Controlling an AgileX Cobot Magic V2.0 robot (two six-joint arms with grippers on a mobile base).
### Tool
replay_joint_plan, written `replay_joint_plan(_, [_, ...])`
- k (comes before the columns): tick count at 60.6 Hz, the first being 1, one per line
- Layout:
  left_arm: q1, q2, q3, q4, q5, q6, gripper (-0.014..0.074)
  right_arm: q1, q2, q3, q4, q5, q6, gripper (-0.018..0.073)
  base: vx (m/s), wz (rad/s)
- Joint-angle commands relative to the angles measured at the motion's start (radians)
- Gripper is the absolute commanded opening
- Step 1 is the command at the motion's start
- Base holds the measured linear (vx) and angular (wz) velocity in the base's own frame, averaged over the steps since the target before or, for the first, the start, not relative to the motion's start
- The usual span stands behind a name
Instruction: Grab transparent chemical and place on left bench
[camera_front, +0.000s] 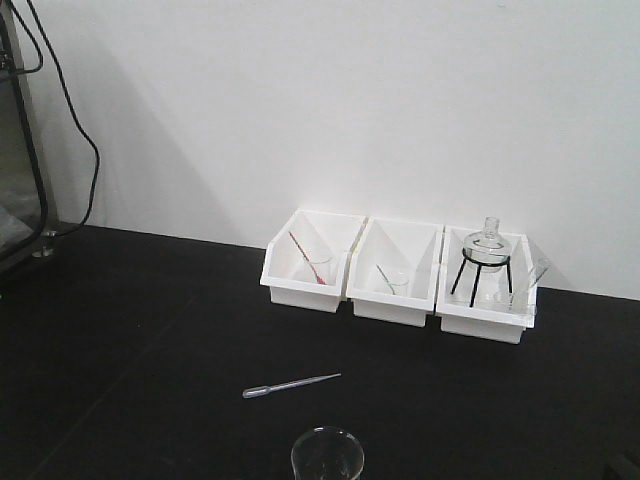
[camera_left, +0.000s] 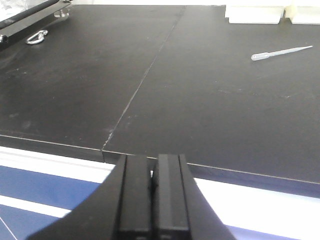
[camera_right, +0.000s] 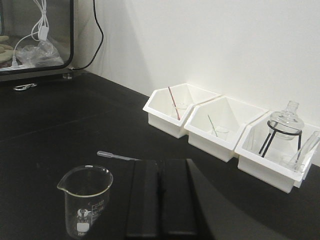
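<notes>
The transparent chemical, a clear glass beaker (camera_right: 85, 200) with a pour spout and printed markings, stands upright on the left bench (camera_right: 60, 140), just left of my right gripper (camera_right: 161, 165). Only its rim (camera_front: 326, 452) shows at the bottom edge of the front view. My right gripper is shut and empty. My left gripper (camera_left: 152, 162) is shut and empty over the bench's front edge (camera_left: 200, 170). The bench is wide, flat and matte black (camera_front: 150, 330).
A plastic dropper (camera_front: 288, 385) lies on the bench ahead of the beaker. Three white bins (camera_front: 395, 272) line the back wall: two hold tiny beakers with rods, the right one a round flask on a black tripod (camera_front: 483, 262). A glass-fronted cabinet (camera_right: 35, 37) stands far left.
</notes>
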Motion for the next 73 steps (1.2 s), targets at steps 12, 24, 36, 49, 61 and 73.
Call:
replay_joint_plan(12, [-0.002,-0.019,0.016,-0.001,-0.078,-0.008,-0.0003,-0.002,-0.028,-0.023,-0.006,-0.011,-0.002,-0.0003,0.00,0.00])
replay_joint_plan(24, [-0.002,-0.019,0.016,-0.001,-0.078,-0.008,-0.0003,-0.013,-0.180,-0.018,0.284,0.105,-0.195,-0.0003,0.00,0.00])
replay_joint_plan(36, [-0.002,-0.019,0.016,-0.001,-0.078,-0.008,-0.0003,-0.175,-0.389,0.053,0.792,0.268,-0.819,-0.0003,0.00,0.00])
replay_joint_plan(49, [-0.002,-0.019,0.016,-0.001,-0.078,-0.008,-0.0003,-0.385,-0.494,0.380,1.076,-0.071,-0.954,-0.0003,0.00,0.00])
replay_joint_plan(61, [-0.002,-0.019,0.016,-0.001,-0.078,-0.008,-0.0003,-0.425,-0.498,0.389,1.061,-0.029,-0.955,-0.0003,0.00,0.00])
replay_joint_plan(73, [-0.002,-0.019,0.016,-0.001,-0.078,-0.008,-0.0003,-0.425,-0.498,0.389,1.062,-0.030,-0.955,-0.0003,0.00,0.00])
